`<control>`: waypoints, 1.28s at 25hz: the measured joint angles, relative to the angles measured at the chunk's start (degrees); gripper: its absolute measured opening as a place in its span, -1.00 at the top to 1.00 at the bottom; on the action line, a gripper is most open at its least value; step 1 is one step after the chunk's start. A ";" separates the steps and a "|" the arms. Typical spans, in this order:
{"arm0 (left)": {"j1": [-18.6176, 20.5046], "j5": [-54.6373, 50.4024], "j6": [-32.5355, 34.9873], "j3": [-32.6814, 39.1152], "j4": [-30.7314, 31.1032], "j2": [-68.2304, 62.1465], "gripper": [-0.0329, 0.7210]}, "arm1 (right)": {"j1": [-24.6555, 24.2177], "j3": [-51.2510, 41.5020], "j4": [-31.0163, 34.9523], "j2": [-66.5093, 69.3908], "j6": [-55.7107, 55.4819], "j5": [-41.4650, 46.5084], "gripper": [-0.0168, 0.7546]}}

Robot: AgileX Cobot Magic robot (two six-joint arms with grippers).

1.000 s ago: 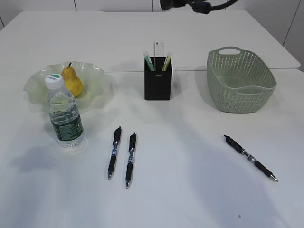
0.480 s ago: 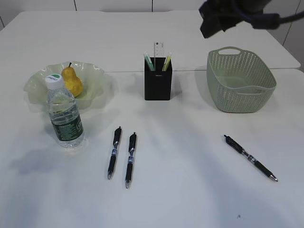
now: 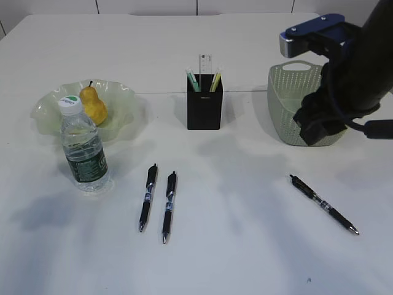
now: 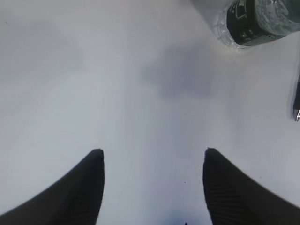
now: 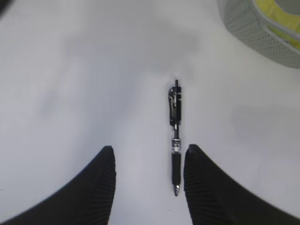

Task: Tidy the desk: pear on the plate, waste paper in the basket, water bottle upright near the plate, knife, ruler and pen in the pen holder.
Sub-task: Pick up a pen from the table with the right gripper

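The white bench spreads under both arms. The right arm hangs in front of the green basket, and its right claw gapes about halfway, empty, with a black pen lying on the bench well below and ahead of its tips. Off to that claw's far left stand the plate with the pear, the black pen holder and two pens. The left claw is wide open over bare bench, empty, the upright water bottle ahead to its right.
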State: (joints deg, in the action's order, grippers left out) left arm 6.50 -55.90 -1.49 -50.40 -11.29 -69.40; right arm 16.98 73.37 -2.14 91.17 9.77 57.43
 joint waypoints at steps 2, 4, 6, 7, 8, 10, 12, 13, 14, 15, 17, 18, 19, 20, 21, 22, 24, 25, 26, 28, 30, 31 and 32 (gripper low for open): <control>0.00 -0.13 0.00 0.00 0.00 0.00 -0.32 | 0.00 -1.16 -3.29 0.00 -0.21 0.00 0.03; 0.00 -0.25 0.00 0.00 0.00 0.00 -0.32 | -0.11 -1.32 -5.29 0.43 -0.41 -0.43 0.03; 0.00 -0.25 0.00 0.00 0.00 0.00 -0.32 | -0.14 -1.32 -6.13 2.28 -0.55 -0.94 0.03; 0.00 -0.25 0.00 0.00 0.00 0.00 -0.32 | -0.14 -1.32 -6.23 3.38 -0.55 -1.08 0.03; 0.00 -0.25 0.00 0.00 0.00 0.00 -0.32 | -0.14 -1.41 -6.23 4.83 -0.55 -1.08 0.03; 0.00 -0.27 0.00 0.00 0.00 0.00 -0.32 | -0.14 -1.44 -6.70 7.52 -0.55 -1.46 0.04; 0.00 -0.38 0.00 0.00 0.00 0.00 -0.32 | -0.64 -1.44 -6.93 10.08 -0.55 -1.73 0.05; 0.00 -0.38 0.00 0.00 0.00 0.00 -0.32 | -1.24 -1.53 -6.93 11.22 -0.55 -1.90 0.05; 0.00 -0.40 0.00 0.00 0.00 0.00 -0.32 | -2.08 -1.53 -6.54 12.10 -0.55 -2.11 0.05; 0.00 -0.40 0.00 0.00 0.00 0.00 -0.32 | -3.07 -1.53 -6.03 13.00 -0.55 -2.35 0.05; 0.00 -0.40 0.00 0.00 0.00 0.00 -0.32 | -4.83 -1.53 -5.15 14.19 -0.42 -2.62 0.06; 0.00 -0.40 0.00 0.00 0.00 0.00 -0.32 | -5.47 -1.53 -4.78 14.82 -0.11 -2.77 0.06; 0.00 -0.40 0.00 0.00 0.00 0.00 -0.32 | -6.03 -1.53 -4.52 15.23 0.00 -3.12 0.06; 0.00 -0.40 0.00 0.00 0.00 0.00 -0.32 | -6.22 -1.53 -4.54 15.50 0.11 -3.57 0.06; 0.00 -0.40 0.00 0.00 0.00 0.00 -0.32 | -6.46 -1.53 -4.54 15.83 0.11 -3.91 0.06; 0.00 -0.40 0.00 0.00 0.00 0.00 -0.32 | -6.49 -1.53 -4.54 16.26 0.23 -4.16 0.06; 0.00 -0.29 0.00 0.00 0.00 0.00 -0.32 | -6.59 -1.29 -4.31 17.33 0.23 -4.47 0.06; 0.00 -0.13 0.00 0.00 0.00 0.00 -0.32 | -6.59 -1.05 -4.03 18.07 0.23 -4.47 0.06; 0.00 -0.01 0.00 0.00 0.00 0.00 -0.32 | -6.59 -0.95 -4.02 18.82 0.23 -4.69 0.06; 0.00 0.22 0.00 0.00 0.00 0.00 -0.32 | -6.59 -0.69 -3.78 19.91 0.30 -4.98 0.06; 0.00 0.51 0.00 0.00 0.00 0.00 -0.32 | -6.59 -0.04 -3.42 20.81 0.30 -5.17 0.06; 0.00 0.66 0.00 0.00 0.00 0.00 -0.32 | -6.59 0.41 -3.25 21.23 0.30 -5.31 0.06; 0.00 0.92 0.00 0.00 0.00 0.00 -0.32 | -6.59 0.95 -2.91 21.61 0.46 -5.31 0.06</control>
State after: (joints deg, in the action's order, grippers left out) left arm 6.50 -54.97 -1.49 -50.40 -11.29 -69.40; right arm 10.39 74.31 -5.05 112.78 10.23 52.11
